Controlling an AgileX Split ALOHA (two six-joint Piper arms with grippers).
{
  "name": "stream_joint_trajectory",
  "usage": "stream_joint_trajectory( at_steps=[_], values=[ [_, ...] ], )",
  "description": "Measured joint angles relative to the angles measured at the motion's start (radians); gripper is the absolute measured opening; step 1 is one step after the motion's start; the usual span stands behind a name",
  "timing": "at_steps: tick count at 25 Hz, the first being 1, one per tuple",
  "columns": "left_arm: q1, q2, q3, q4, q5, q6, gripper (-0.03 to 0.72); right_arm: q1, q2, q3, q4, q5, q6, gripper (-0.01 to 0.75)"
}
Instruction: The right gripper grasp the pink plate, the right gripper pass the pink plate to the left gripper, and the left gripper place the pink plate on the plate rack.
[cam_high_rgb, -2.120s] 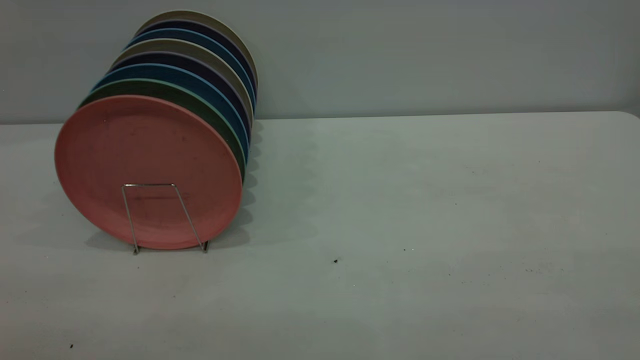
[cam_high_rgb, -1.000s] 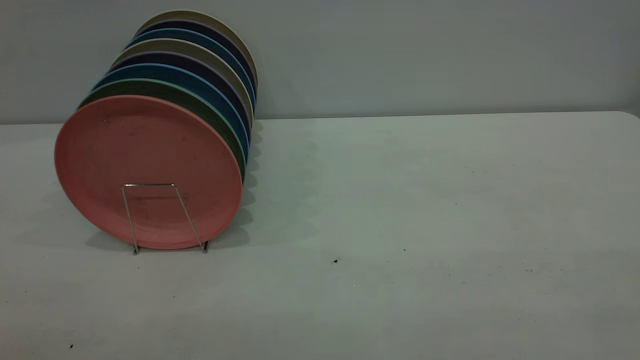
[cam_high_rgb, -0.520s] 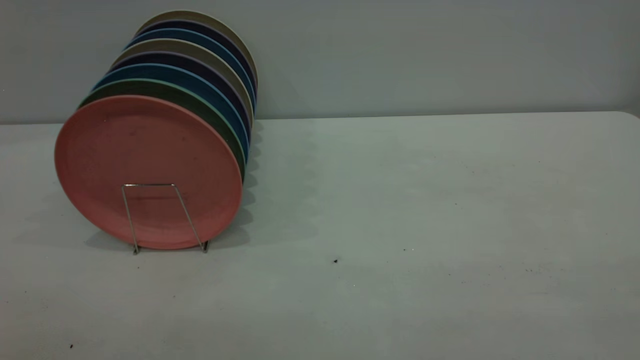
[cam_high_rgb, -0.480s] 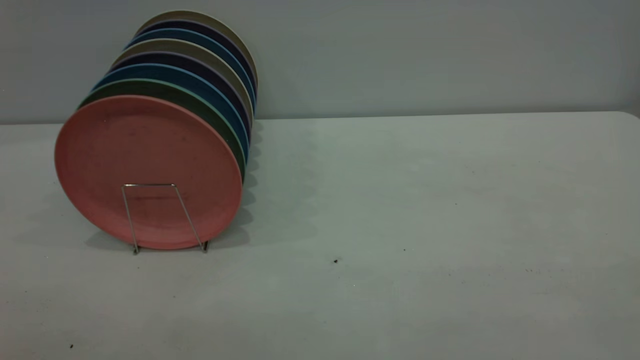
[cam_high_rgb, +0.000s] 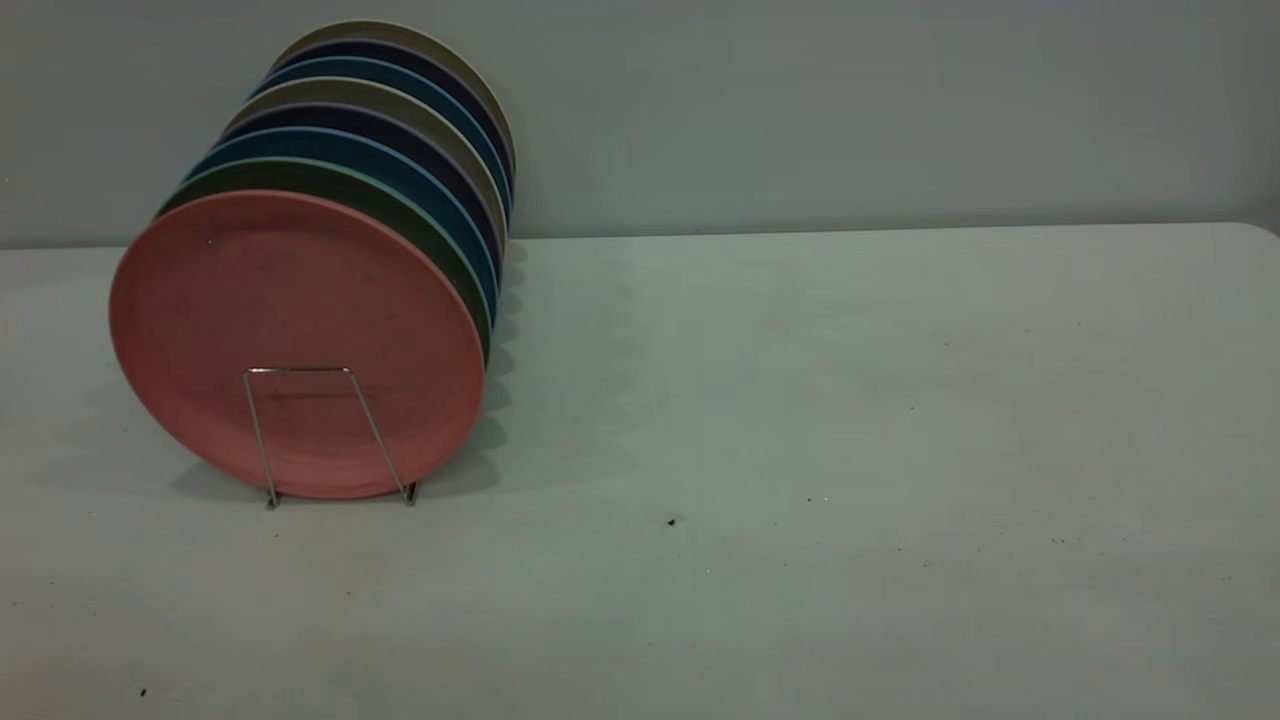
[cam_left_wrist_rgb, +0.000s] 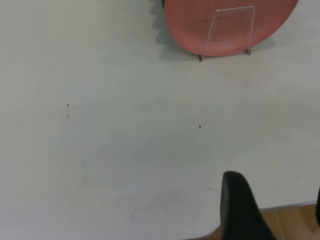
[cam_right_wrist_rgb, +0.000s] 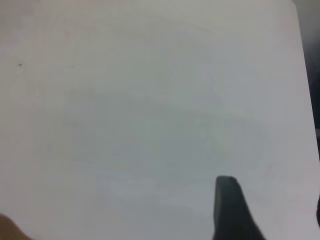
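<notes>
The pink plate (cam_high_rgb: 290, 330) stands upright in the front slot of the plate rack (cam_high_rgb: 300, 369) at the table's left, leaning back on the plates behind it. A wire loop of the rack crosses its lower face. The left wrist view also shows the plate (cam_left_wrist_rgb: 190, 25) and the rack (cam_left_wrist_rgb: 235, 8) from a distance. My left gripper (cam_left_wrist_rgb: 277, 202) hovers open and empty over the table's near edge, far from the plate. My right gripper (cam_right_wrist_rgb: 272, 202) is open over bare table, holding nothing. Neither gripper appears in the exterior view.
Behind the pink plate the rack holds a teal-green plate (cam_high_rgb: 330, 172), blue plates (cam_high_rgb: 340, 140) and several more. The pale table (cam_high_rgb: 800, 400) stretches to the right. Wooden floor (cam_left_wrist_rgb: 295, 222) shows past the table's edge under the left gripper.
</notes>
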Motion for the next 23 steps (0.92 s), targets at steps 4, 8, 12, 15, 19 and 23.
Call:
stream_joint_trajectory(
  at_steps=[4, 8, 12, 15, 19, 23],
  values=[
    [0.0, 0.0, 0.0, -0.001, 0.0, -0.001, 0.4, 0.0, 0.0, 0.0, 0.0, 0.0, 0.0, 0.419],
    [0.0, 0.0, 0.0, -0.001, 0.0, -0.001, 0.4, 0.0, 0.0, 0.0, 0.0, 0.0, 0.0, 0.419],
    [0.0, 0.0, 0.0, -0.001, 0.0, -0.001, 0.4, 0.0, 0.0, 0.0, 0.0, 0.0, 0.008, 0.419],
    [0.0, 0.0, 0.0, -0.001, 0.0, -0.001, 0.4, 0.0, 0.0, 0.0, -0.014, 0.0, 0.037, 0.419],
    [0.0, 0.0, 0.0, -0.001, 0.0, -0.001, 0.4, 0.0, 0.0, 0.0, -0.048, 0.0, 0.098, 0.419],
    [0.0, 0.0, 0.0, -0.001, 0.0, -0.001, 0.4, 0.0, 0.0, 0.0, -0.056, 0.0, 0.109, 0.419]
  ],
)
